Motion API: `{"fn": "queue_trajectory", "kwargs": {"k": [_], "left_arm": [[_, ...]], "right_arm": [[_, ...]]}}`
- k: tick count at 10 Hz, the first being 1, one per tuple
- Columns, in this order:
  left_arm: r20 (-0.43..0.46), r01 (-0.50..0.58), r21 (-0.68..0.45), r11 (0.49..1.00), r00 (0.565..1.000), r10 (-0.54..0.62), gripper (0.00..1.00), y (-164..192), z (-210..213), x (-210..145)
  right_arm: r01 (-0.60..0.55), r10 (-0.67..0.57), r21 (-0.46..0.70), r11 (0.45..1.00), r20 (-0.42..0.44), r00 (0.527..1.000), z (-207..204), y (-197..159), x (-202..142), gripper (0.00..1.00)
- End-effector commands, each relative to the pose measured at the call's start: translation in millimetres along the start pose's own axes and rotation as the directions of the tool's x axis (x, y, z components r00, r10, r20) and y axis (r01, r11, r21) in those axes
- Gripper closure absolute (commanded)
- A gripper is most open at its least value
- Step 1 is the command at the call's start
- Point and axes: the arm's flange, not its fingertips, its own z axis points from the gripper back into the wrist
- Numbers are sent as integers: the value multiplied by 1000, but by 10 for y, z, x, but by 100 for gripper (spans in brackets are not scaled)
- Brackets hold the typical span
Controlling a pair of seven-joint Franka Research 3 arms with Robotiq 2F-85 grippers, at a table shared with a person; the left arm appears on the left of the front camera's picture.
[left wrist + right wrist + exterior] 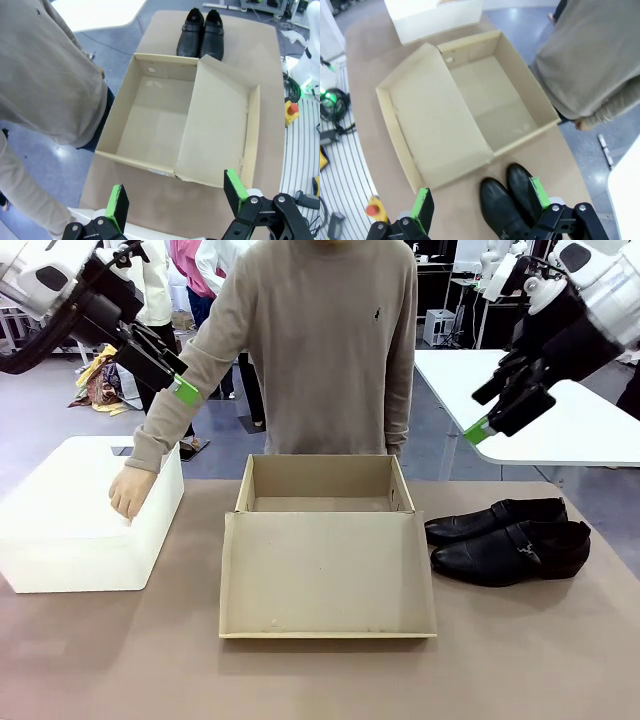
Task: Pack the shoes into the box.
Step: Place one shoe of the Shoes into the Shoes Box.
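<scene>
The box sat open and unfilled on the bare brown table, lid flap towards the robot. The shoes stood paired just right of it. A small rim label was unreadable. The left gripper and right gripper hung spread above, holding nothing. Farther off, a person's hand rested on a white bin, with grey floor beyond.

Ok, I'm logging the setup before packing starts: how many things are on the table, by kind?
Black dress shoes: 2
Cardboard shoebox: 1
White bin: 1
Total: 4
</scene>
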Motion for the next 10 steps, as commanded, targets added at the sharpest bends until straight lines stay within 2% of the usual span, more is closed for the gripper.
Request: {"fn": "queue_trajectory", "kwargs": {"k": [1,4,6,10], "left_arm": [[22,15,-15,1000,1000,-14,0,-4,3,-51],[22,15,-15,1000,1000,-14,0,-4,3,-51],[22,15,-15,1000,1000,-14,0,-4,3,-51],[22,15,-15,1000,1000,-14,0,-4,3,-51]], "right_arm": [[-58,60,23,998,-126,990,127,-421,-24,0],[-90,107,85,992,-234,966,177,-972,-191,0],[-154,192,148,977,-287,939,94,-1277,-349,0],[-118,161,135,984,-372,914,-182,-1643,-599,0]]}}
